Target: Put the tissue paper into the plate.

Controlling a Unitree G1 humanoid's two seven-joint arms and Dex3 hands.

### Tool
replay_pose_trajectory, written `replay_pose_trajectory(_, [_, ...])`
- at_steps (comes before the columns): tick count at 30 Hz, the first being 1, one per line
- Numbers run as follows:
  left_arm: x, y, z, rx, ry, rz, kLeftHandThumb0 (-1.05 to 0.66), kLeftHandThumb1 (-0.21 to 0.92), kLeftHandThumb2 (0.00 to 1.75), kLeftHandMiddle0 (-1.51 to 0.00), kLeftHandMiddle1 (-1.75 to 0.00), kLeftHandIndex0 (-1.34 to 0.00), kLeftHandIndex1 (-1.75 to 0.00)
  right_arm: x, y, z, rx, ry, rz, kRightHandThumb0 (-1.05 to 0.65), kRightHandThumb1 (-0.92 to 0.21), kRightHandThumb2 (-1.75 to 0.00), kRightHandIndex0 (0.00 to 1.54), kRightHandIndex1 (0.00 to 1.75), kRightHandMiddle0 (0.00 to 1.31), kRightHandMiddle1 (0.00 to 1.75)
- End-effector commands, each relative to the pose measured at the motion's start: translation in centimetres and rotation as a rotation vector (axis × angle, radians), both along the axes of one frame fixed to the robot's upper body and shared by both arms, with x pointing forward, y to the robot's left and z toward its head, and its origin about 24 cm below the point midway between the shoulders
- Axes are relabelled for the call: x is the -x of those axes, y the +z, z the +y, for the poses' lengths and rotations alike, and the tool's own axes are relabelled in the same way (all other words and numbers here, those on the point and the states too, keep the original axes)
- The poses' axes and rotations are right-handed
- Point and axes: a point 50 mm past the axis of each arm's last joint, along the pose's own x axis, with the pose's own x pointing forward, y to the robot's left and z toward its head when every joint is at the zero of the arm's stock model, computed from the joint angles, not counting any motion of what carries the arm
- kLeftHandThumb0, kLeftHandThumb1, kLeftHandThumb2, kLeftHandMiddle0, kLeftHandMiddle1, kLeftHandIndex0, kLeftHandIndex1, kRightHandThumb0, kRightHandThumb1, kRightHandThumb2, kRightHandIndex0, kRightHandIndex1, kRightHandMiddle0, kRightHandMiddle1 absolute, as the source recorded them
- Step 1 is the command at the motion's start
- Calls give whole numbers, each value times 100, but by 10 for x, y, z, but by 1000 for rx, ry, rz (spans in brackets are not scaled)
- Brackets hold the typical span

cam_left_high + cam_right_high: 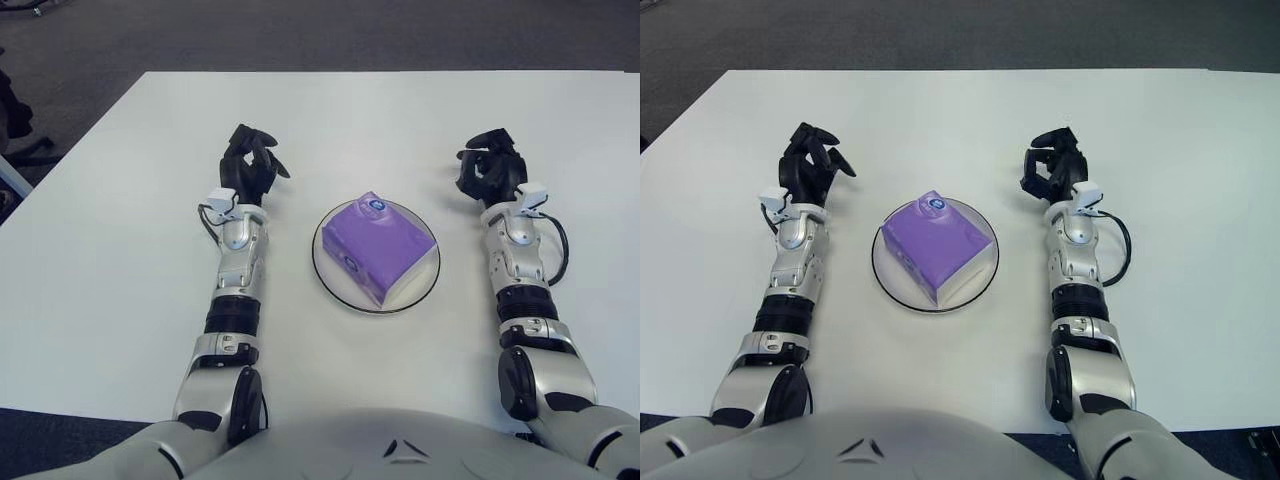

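Note:
A purple tissue pack (380,247) lies inside the round white plate (423,281) with a dark rim, at the middle of the white table (100,250). My left hand (249,165) shows to the left of the plate, fingers loosely curled and holding nothing. To the right of the plate my right hand (490,170) has its fingers relaxed and is also empty. Neither hand touches the pack or the plate.
The table's far edge (380,72) runs across the top, with dark carpet beyond. A dark chair part (15,110) shows at the far left, off the table.

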Motion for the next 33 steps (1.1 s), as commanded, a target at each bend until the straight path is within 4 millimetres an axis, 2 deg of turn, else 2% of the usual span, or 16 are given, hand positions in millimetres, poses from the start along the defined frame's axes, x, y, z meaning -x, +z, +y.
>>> replay_pose_trajectory(1, [28,-59,3,-25,23,285,-30,92,59,-102,-175,-66,-175,29,-57,13,-72,-39,168,-1,-43,-113,61,158,32,175])
replay_pose_trajectory(8, [26,-62,1,-53,35,383,-30,92,57,-102,-175,-66,-175,31,-57,15,-65,-56,163,-1,-42,-115,61,158,33,175])
replay_pose_trajectory(21, [24,-61,3,-61,43,392,-29,92,54,-103,-175,-65,-175,33,-57,15,-63,-65,162,-1,-41,-116,62,158,33,175])
replay_pose_trajectory(22, [23,-60,5,-60,46,388,-29,92,54,-103,-175,-65,-175,33,-57,15,-63,-66,162,-8,-48,-108,64,161,33,175])
replay_pose_trajectory(23, [23,-60,6,-59,48,385,-29,92,54,-103,-175,-65,-175,33,-57,15,-63,-66,162,-18,-59,-94,67,166,32,175])
replay_pose_trajectory(25, [22,-59,7,-56,51,380,-29,92,53,-103,-175,-65,-175,33,-57,15,-62,-67,163,-29,-70,-80,69,171,30,175])
replay_pose_trajectory(28, [22,-58,8,-53,54,374,-29,92,53,-103,-175,-65,-175,33,-57,14,-61,-67,164,-34,-76,-73,70,173,29,175])
replay_pose_trajectory(33, [22,-57,11,-57,59,362,-29,92,53,-103,-175,-64,-175,34,-57,14,-48,-68,169,-36,-78,-70,71,174,29,175])
